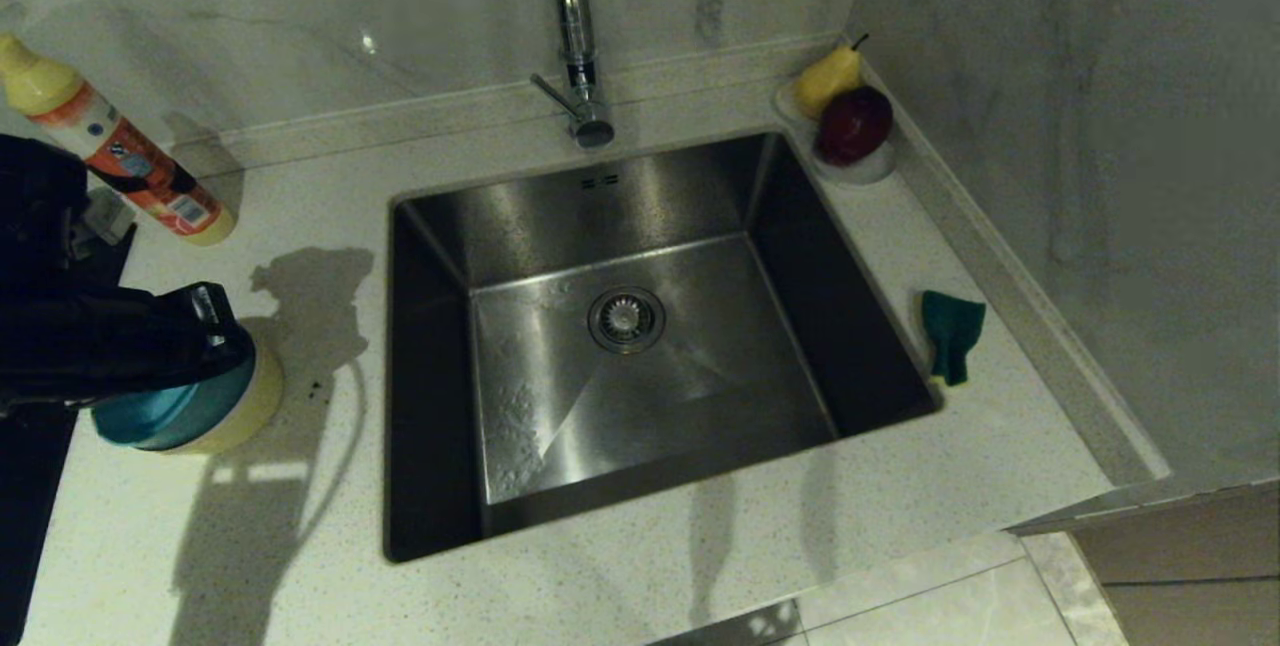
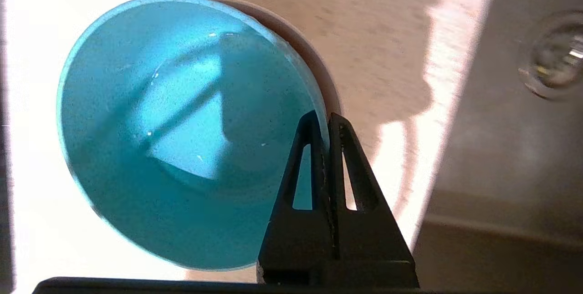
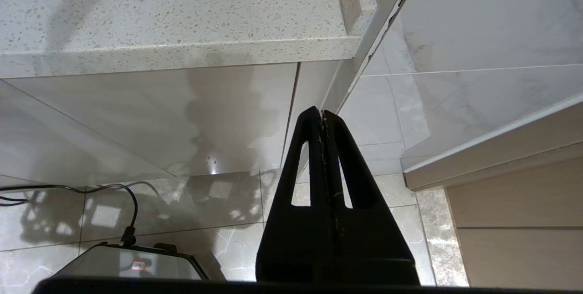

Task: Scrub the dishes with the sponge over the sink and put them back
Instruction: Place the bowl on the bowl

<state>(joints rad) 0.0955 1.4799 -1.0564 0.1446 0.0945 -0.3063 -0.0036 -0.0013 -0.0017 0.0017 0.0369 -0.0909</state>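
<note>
Left wrist view shows the left pincer (image 2: pixel 324 119) pinched tight on the thin rim of the light blue round plastic bowl (image 2: pixel 182 134), one finger inside, one outside. That bowl sits nested in a pale yellow bowl (image 1: pixel 250 406) on the speckled white stone bench (image 1: pixel 700 566), left of the big rectangular brushed-steel sink (image 1: pixel 640 346) with its round drain strainer (image 1: pixel 626 319). From the head view, the left arm comes in low from the left edge, black and bulky over the bowls. The right pincer (image 3: pixel 322 113) is fully closed on nothing, hanging down below the bench edge, pointing at glossy floor tiles. The dark green sponge (image 1: pixel 951 335) lies on the bench, just right of the sink.
</note>
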